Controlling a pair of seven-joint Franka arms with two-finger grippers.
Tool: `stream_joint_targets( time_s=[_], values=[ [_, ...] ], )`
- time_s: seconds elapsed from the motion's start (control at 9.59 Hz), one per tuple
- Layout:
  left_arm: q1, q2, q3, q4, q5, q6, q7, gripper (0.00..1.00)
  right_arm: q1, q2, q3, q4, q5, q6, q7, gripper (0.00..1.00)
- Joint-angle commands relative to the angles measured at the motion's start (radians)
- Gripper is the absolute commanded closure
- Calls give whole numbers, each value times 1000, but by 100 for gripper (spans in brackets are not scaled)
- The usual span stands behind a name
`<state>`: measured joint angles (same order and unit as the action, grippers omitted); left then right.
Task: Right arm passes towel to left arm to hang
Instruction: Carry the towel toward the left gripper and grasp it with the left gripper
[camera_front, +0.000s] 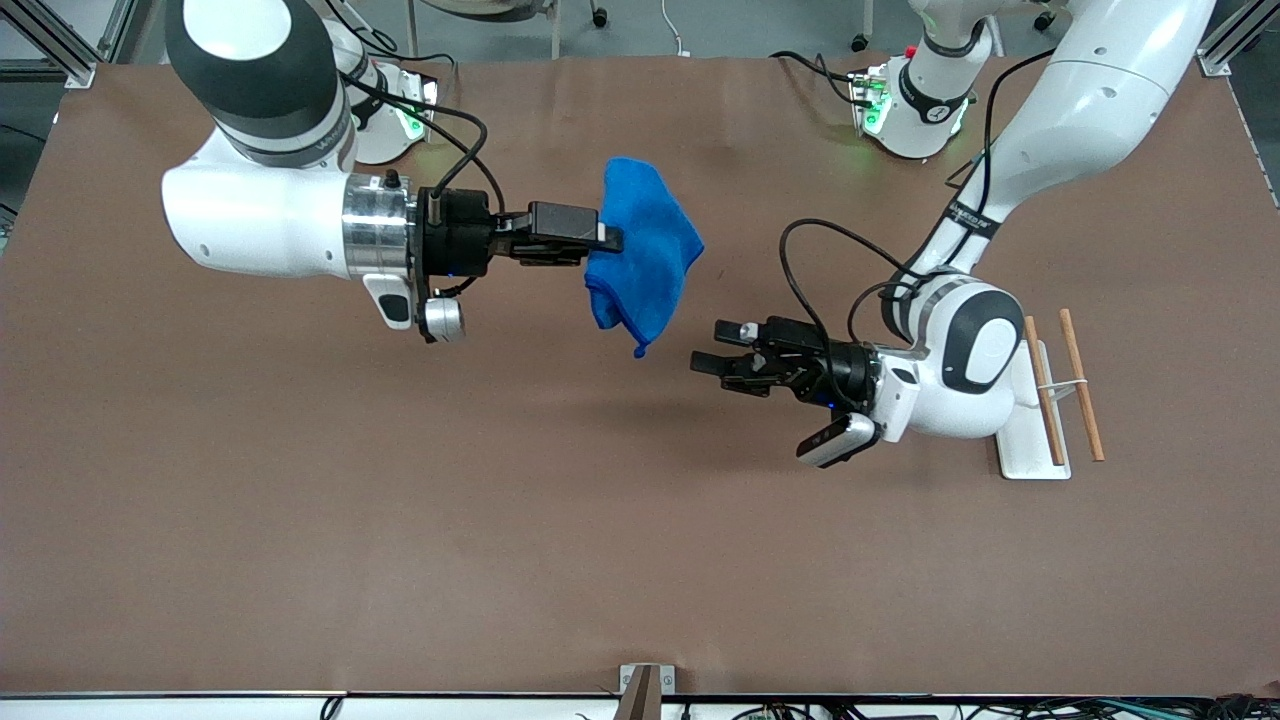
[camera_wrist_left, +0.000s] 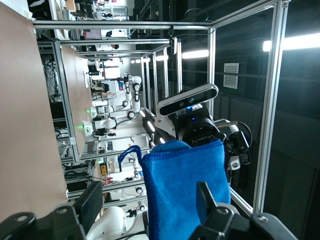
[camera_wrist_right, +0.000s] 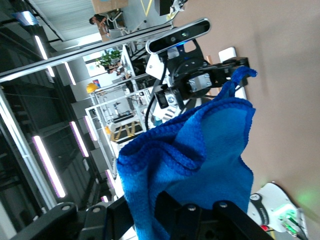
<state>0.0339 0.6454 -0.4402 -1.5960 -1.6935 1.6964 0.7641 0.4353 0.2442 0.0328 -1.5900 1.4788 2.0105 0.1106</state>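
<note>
Towel (camera_front: 645, 250) in right gripper (camera_front: 606, 238) fingers.

Royal-blue towel (camera_front: 645, 250), brown table (camera_front: 300, 500), white rack (camera_front: 1030, 445) with wooden rods.

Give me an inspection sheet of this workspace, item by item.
Surface: brown table, bare across most of it.
Job's things: blue towel hangs in the air from the right gripper; white rack with two wooden rails stands at the left arm's end.
Clutter: nothing seen.
Grippers: right gripper shut on the towel over mid-table; left gripper open, level, pointing at the towel's lower corner, apart from it.
Cables: black cables loop off both wrists, clear of the towel.
Surroundings: aluminium frame posts, lab benches.
</note>
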Motion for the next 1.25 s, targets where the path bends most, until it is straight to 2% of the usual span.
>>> stream_joint_targets(
  time_s=[0.0, 0.31, 0.63, 0.83, 1.15],
  values=[
    [-8, 34, -31, -7, -37, 0, 29, 21, 36, 18, -7, 13, 105, 45, -60, 100],
    [7, 28, -66, -9, -46, -10, 29, 26, 59, 46, -7, 15, 163, 66, -101, 100],
    [53, 31, -65, -10, -38, -131, 29, 40, 60, 47, -8, 15, 163, 68, -104, 100],
    [55, 30, -65, -10, -38, -135, 29, 50, 59, 49, -8, 15, 163, 67, -104, 100],
    [54, 28, -65, -12, -38, -135, 29, 90, 59, 49, -8, 13, 163, 67, -111, 100]
  ],
)
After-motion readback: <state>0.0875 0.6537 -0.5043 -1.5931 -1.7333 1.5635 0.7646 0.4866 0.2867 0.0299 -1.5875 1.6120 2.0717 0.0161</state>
